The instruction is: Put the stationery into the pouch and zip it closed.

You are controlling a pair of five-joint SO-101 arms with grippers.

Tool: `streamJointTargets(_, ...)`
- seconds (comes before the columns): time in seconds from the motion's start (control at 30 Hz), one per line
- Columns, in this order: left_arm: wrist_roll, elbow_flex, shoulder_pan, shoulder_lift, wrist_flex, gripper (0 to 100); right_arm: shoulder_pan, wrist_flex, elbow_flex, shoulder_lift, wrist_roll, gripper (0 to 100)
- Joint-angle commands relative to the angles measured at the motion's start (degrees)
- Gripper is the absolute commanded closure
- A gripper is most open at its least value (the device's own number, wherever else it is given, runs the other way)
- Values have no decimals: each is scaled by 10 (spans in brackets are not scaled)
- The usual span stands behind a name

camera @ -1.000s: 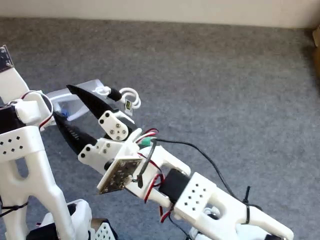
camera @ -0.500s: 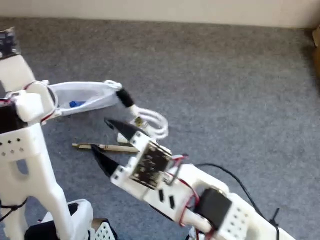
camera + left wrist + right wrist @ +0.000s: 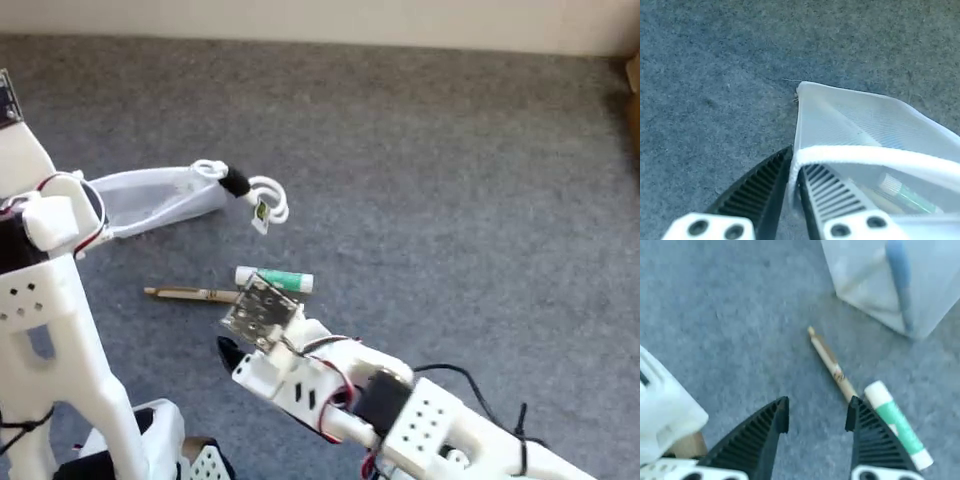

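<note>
In the high view the left arm (image 3: 50, 290) covers one end of the pouch (image 3: 165, 198), and the right arm's wrist board (image 3: 262, 305) hides one end of the pencil (image 3: 190, 293) and part of the glue stick (image 3: 285, 280). In the right wrist view the pouch runs off the picture's edge, and a blue thing (image 3: 899, 275) inside it is too blurred to name — likewise the green-and-white thing (image 3: 900, 192) behind the mesh in the left wrist view.

A glue stick (image 3: 285, 281) and pencil (image 3: 190, 294) lie near the pouch (image 3: 160, 200).
</note>
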Motion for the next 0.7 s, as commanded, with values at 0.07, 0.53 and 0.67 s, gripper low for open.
streamJointTargets(0.07, 8, 51, -44, -37, -47, 995, 15, -15, -27, 82, -5, 818)
streamJointTargets(0.53, 9, 109, -48, -67, -89, 995, 109, -14, -182, 291, -1, 818)
streamJointTargets(0.67, 9, 109, -50, -67, -88, 995, 114, -14, -220, 345, 44, 818)
